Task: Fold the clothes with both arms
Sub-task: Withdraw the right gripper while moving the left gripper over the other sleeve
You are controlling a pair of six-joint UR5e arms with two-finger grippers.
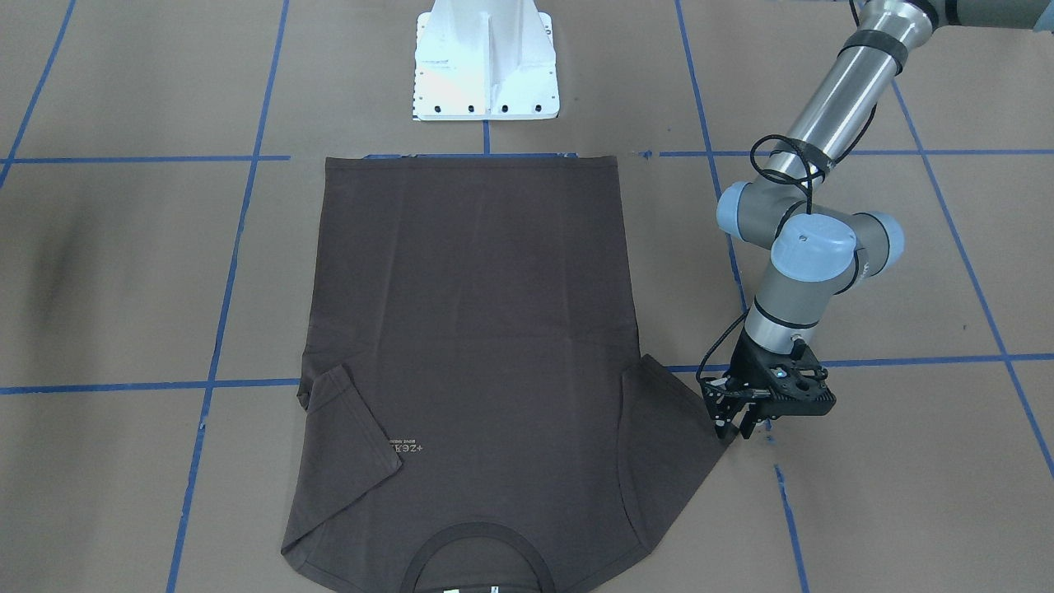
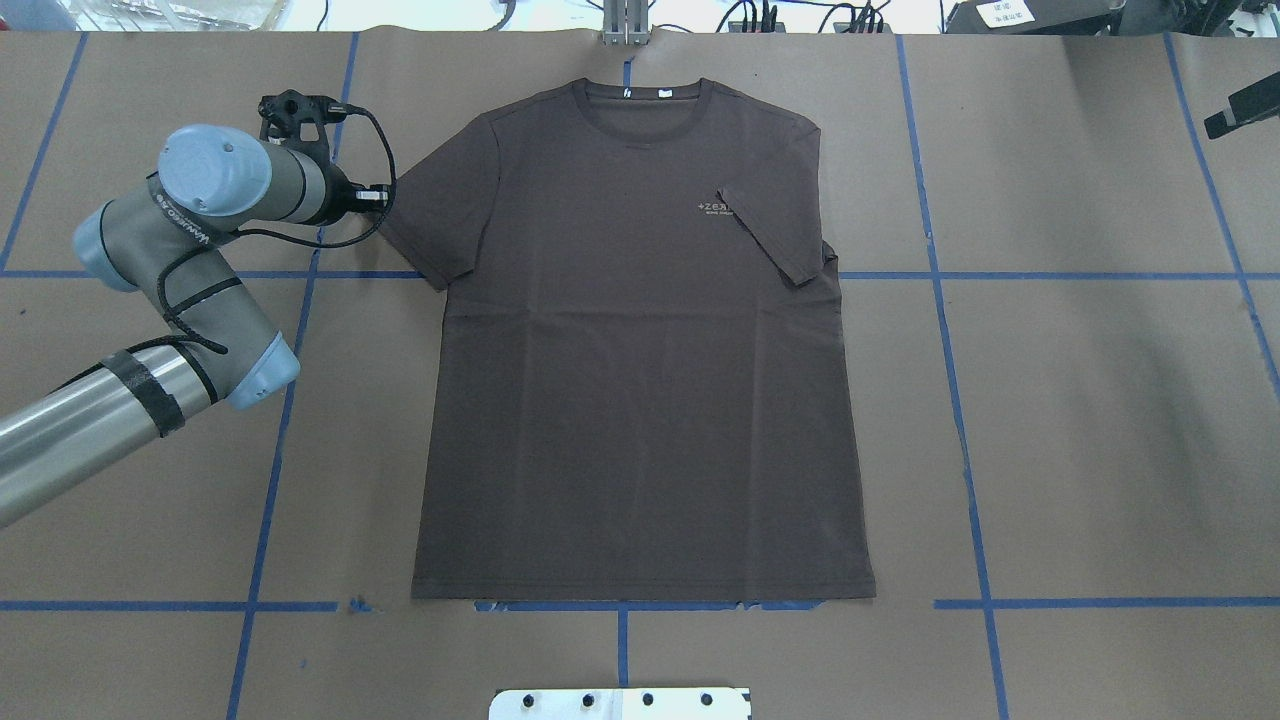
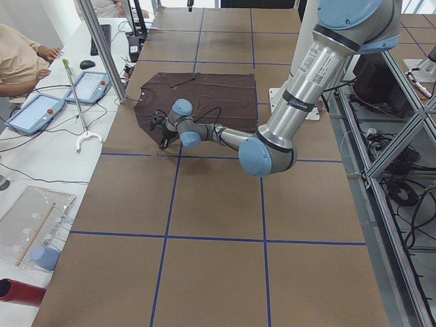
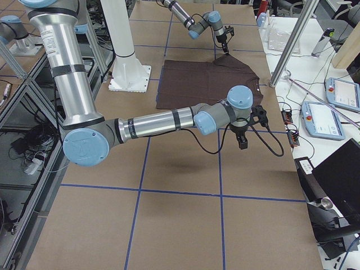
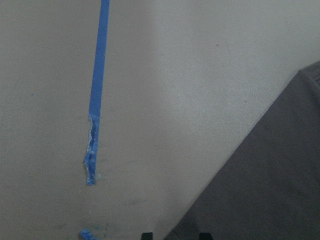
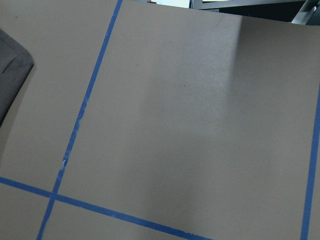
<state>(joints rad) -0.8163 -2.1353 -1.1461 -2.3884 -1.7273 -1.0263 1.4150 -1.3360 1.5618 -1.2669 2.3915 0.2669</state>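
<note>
The dark brown short-sleeved T-shirt (image 2: 640, 380) lies flat, chest up, on the brown paper-covered worktop (image 2: 1080, 400), its collar away from the robot. One sleeve (image 2: 775, 235) is folded inward beside the pale lettering (image 2: 716, 209); the other sleeve (image 1: 675, 428) is spread out. The black left claw (image 1: 735, 426) stands at this sleeve's outer corner. The front and left wrist views show its fingertips (image 5: 204, 235) apart, with the corner between them. The right claw (image 4: 242, 140) appears in the left, right and top views, but one cannot tell whether it is open.

1. One dark brown T-shirt (image 2: 640, 380).
2. Two arms, both mine: left arm (image 1: 823, 107), right arm (image 4: 157, 121).
3. One white pedestal (image 1: 486, 58).
4. Two screen pendants: nearer pendant (image 3: 37, 112), farther pendant (image 3: 92, 85).
5. Two people (image 3: 20, 61), partly in view.
</note>
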